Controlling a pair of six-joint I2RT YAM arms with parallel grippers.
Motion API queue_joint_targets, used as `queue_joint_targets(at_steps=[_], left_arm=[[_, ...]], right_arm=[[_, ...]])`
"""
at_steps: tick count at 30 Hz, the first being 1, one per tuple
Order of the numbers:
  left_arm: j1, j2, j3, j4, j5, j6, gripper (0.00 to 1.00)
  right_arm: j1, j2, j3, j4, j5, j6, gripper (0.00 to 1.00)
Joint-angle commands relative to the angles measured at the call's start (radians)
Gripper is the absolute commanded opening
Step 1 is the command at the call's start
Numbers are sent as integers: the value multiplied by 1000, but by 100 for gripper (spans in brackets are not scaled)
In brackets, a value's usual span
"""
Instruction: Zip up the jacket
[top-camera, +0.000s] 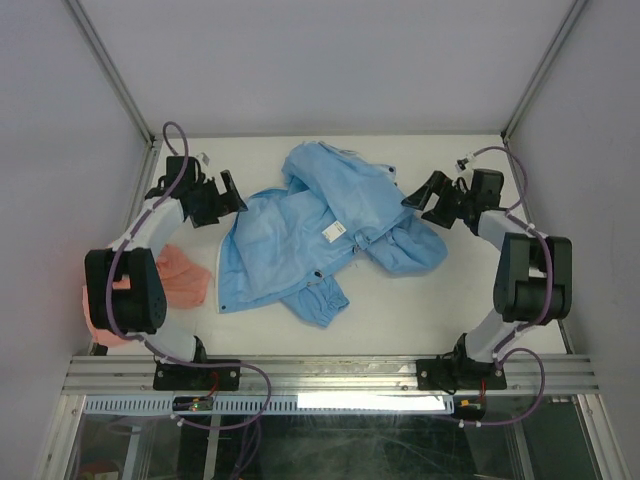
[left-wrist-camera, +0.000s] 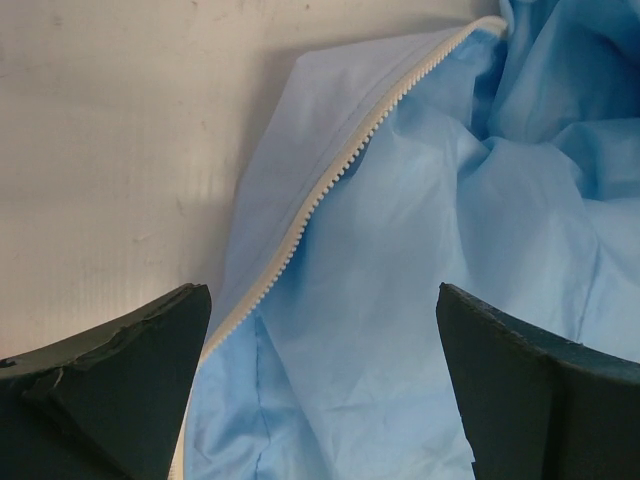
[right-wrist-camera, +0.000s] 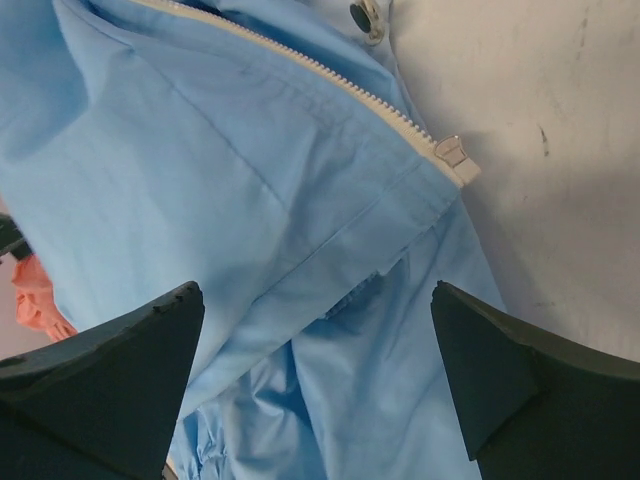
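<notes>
Both arms reach forward over the counter (top-camera: 420, 320), wrists turned inward. The left tool (top-camera: 225, 200) is wide open and holds nothing, just above the left edge of the jacket (top-camera: 300, 235), near the white zipper (left-wrist-camera: 330, 195). The right tool (top-camera: 418, 205) is also wide open and empty, at the jacket's right side.
</notes>
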Motion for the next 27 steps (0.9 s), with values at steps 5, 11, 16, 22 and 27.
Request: queue_joint_targets(at_steps=[5,11,16,22,27], left_arm=[[17,306,242,-100,278,206,98],[18,483,335,-142,366,217,77],[17,473,426,-168,310,196,20],[17,454,718,-270,100,155,0],[17,475,1101,-422,-34,141,0]], right_arm=[[17,243,119,238,-207,65,99],[92,328,174,288,-244,83,99],[96,354,273,234,-288,101,62],[93,323,540,-47,-197,-33,0],[62,293,876,-312,45,-164,0]])
